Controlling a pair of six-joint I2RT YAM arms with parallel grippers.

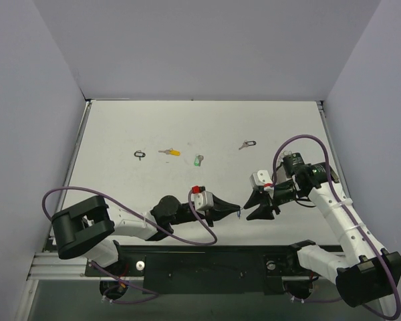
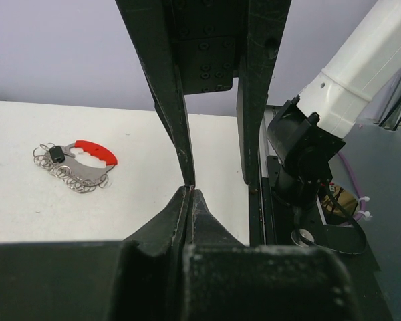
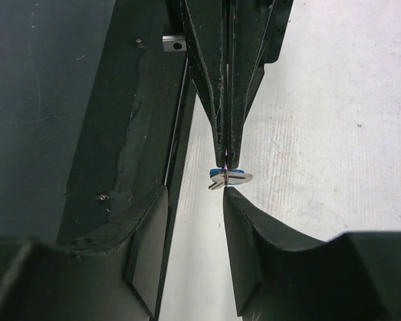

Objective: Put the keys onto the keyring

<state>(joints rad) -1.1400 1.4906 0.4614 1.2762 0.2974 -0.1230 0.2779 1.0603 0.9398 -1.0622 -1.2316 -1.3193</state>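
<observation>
Grey walls [image 1: 207, 47] stand round a white bench [image 1: 120, 127], and near the middle of its front edge two arms meet tip to tip. The left jaws are pressed together on the blue key [image 3: 228, 177], and it looks held up off the bench. The right jaws are spread with a gap between them. The key sits right at the mouth of that gap, not yet inside it. This looks like a hand-over. To do it well, the right jaws should slide a bit more toward 9 o'clock, so the flat of the key is between them. Then they should squeeze gently and hold firm before the left jaws let go. The key's hole should stay bare, since the ring must go through it. A thin key can twist or drop, so go slow. The left arm [image 1: 137, 226] lies low and long, reaching toward 3 o'clock. The right arm [image 1: 344, 221] rises from its base at 5 o'clock, bends, and points its wrist toward 9 o'clock. The keyring [image 2: 77, 167], with its red tag [image 2: 97, 150], lies flat on the bench, apart from both jaws. Toward 12 o'clock lie the yellow key [image 1: 168, 152], the green key [image 1: 198, 160] and a black-tagged key [image 1: 247, 144].
</observation>
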